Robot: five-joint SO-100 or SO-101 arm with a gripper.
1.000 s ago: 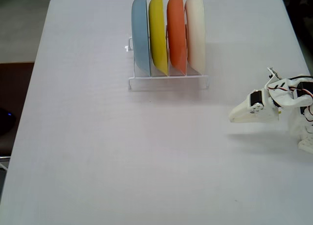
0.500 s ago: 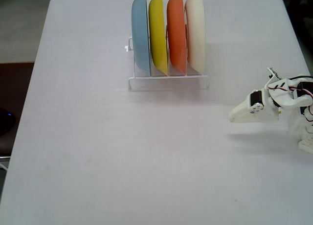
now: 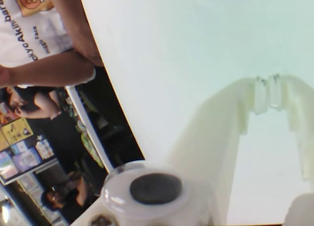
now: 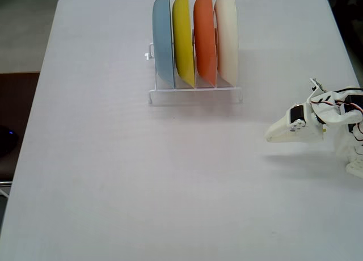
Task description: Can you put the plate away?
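Plate [image 4: 228, 37], cream-white, stands on edge in the rightmost slot of the white wire rack [image 4: 195, 94], far centre of the table [image 4: 113, 176]. Nearest ground in the fixed view: bare white tabletop. At the right edge, mid-depth, the white arm lies low; its gripper [image 4: 272, 134] points left, well apart from the rack. Wrist view: gripper [image 3: 267, 93] with fingertips [image 3: 260, 94] pressed together, nothing held between them, pale tabletop beyond. Farther back, the rack holds four upright plates side by side: blue plate [image 4: 163, 40] leftmost, then yellow plate [image 4: 183, 38], orange plate [image 4: 205, 38], then the cream one. Wrist view also catches a person's arm [image 3: 44, 69] past the table edge.
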